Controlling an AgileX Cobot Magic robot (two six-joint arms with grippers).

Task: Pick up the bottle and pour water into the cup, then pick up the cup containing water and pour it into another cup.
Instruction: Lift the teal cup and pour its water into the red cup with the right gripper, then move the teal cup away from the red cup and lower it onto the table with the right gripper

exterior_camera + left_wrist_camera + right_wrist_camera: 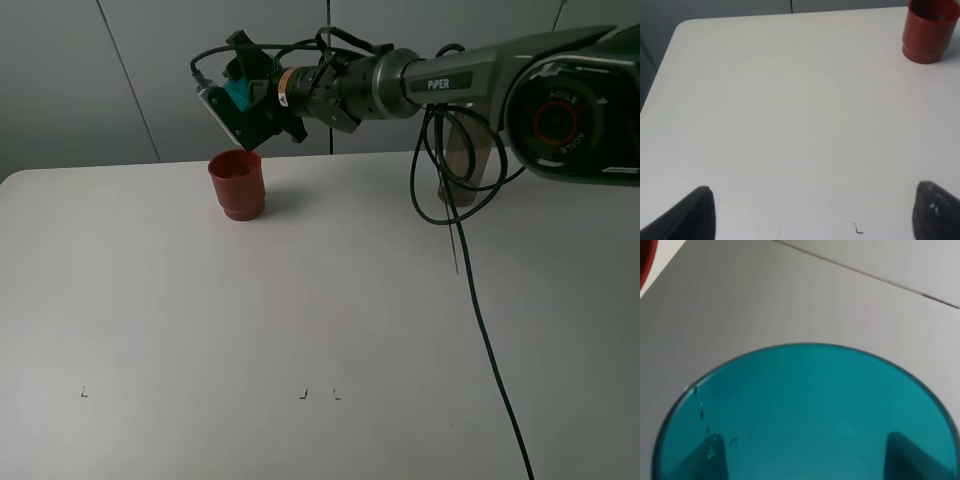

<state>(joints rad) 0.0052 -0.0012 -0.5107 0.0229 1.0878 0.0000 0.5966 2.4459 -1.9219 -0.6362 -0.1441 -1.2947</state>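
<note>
The right gripper [243, 105], clenched around the teal cup [805, 415], tips it just above the red cup [237, 185]: the last pour looks underway. The left gripper [812, 212], well away from the red cup, hangs released.

Red cup [238, 184] at table's [300, 320] far edge, black cable [470, 290] trailing right

Teal cup [240, 94] mostly hidden by right hand [243, 108]; red cup [929, 31] cropped at frame edge.
</note>
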